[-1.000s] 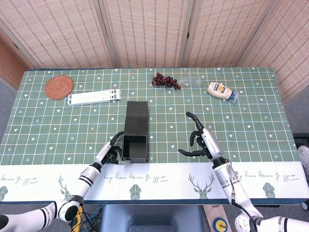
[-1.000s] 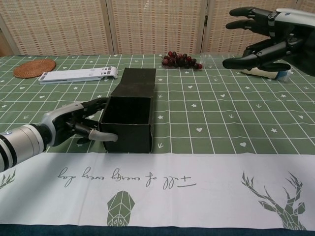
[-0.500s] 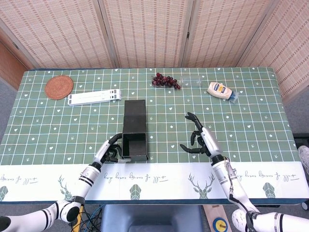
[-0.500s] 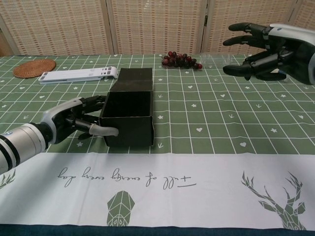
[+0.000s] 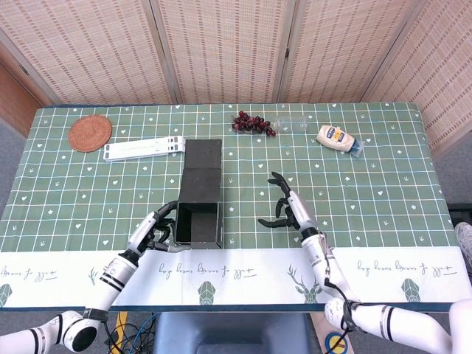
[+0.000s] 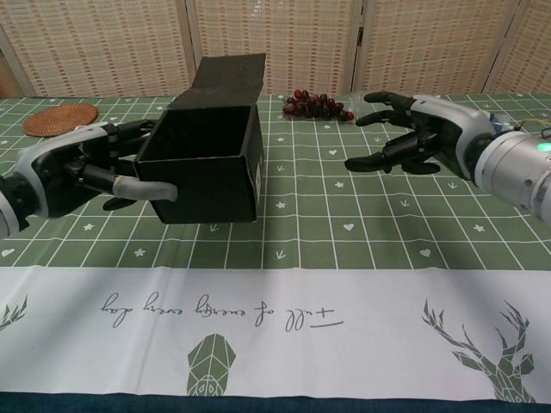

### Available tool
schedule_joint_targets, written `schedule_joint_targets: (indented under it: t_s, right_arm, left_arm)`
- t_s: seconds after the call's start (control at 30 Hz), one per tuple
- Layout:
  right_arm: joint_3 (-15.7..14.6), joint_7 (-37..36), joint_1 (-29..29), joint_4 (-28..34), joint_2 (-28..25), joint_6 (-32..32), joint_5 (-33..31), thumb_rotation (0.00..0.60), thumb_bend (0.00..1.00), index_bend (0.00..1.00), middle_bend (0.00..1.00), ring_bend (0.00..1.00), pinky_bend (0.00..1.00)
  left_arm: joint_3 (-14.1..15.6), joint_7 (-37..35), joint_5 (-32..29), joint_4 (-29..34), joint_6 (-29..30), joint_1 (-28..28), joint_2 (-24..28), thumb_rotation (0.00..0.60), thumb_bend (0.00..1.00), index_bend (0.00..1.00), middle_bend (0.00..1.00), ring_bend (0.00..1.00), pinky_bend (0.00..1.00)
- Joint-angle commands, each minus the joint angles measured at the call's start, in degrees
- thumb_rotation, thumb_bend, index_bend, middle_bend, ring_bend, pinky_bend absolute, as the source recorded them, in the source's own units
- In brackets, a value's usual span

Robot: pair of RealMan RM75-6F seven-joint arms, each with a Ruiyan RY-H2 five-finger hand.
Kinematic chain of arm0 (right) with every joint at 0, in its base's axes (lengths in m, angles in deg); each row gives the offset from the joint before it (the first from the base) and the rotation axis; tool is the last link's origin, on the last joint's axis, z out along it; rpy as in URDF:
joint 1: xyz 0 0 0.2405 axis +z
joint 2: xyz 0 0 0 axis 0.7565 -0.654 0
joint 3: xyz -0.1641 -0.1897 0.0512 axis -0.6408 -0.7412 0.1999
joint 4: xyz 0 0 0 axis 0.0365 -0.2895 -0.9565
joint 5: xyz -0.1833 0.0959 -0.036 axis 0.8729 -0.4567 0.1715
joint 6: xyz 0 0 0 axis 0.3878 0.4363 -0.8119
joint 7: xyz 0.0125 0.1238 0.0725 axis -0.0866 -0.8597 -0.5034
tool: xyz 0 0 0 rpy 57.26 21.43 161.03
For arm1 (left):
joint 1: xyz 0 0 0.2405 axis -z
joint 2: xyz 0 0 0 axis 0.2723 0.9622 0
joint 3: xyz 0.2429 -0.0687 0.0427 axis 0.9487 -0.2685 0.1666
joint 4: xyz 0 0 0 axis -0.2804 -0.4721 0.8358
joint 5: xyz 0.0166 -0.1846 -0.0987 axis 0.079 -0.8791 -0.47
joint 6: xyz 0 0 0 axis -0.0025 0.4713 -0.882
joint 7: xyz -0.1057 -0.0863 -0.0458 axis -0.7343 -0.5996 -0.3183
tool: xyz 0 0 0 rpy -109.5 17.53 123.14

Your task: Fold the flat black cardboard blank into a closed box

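The black cardboard box (image 5: 198, 221) (image 6: 203, 159) is formed, open on top, with its lid flap (image 5: 203, 168) (image 6: 229, 70) standing up at the far side. My left hand (image 5: 153, 230) (image 6: 76, 165) grips its left wall, thumb against the near wall, and holds it lifted off the table. My right hand (image 5: 286, 210) (image 6: 411, 132) hovers open to the right of the box, fingers spread toward it, not touching it.
On the green tablecloth (image 5: 369, 192), a bunch of dark grapes (image 5: 252, 123) (image 6: 318, 106) lies at the back centre. A white flat stand (image 5: 144, 148) and a woven coaster (image 5: 90, 133) (image 6: 58, 120) sit back left. A mayonnaise bottle (image 5: 338, 138) lies back right.
My left hand has lifted the box off the table and raised it. My right hand has moved left and down toward the box.
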State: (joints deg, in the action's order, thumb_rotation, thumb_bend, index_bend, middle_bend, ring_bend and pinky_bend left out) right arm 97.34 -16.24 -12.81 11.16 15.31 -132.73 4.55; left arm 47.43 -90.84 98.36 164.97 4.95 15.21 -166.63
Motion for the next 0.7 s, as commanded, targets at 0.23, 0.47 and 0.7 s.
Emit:
schedule_joint_targets:
  t_s: [0.23, 0.47, 0.7]
  right_arm:
    - [5.0, 1.6, 7.1, -8.5, 8.2, 3.7, -4.3, 0.600, 0.10, 0.00, 0.13, 0.68, 1.00]
    - [9.5, 1.6, 12.6, -13.2, 12.7, 5.2, -5.6, 0.600, 0.10, 0.00, 0.13, 0.68, 1.00]
    - [12.8, -1.6, 14.5, -13.9, 15.3, 3.5, -4.2, 0.600, 0.00, 0.00, 0.17, 0.68, 1.00]
  left_arm:
    - [1.2, 2.4, 1.3, 6.9, -0.3, 0.8, 3.7, 0.600, 0.11, 0.31, 0.34, 0.61, 0.88]
    - [1.9, 4.1, 1.0, 6.7, -2.5, 2.7, 2.5, 0.600, 0.11, 0.31, 0.34, 0.61, 0.88]
    - [2.3, 5.7, -0.3, 3.9, -4.4, 4.2, 0.5, 0.600, 0.11, 0.31, 0.34, 0.61, 0.88]
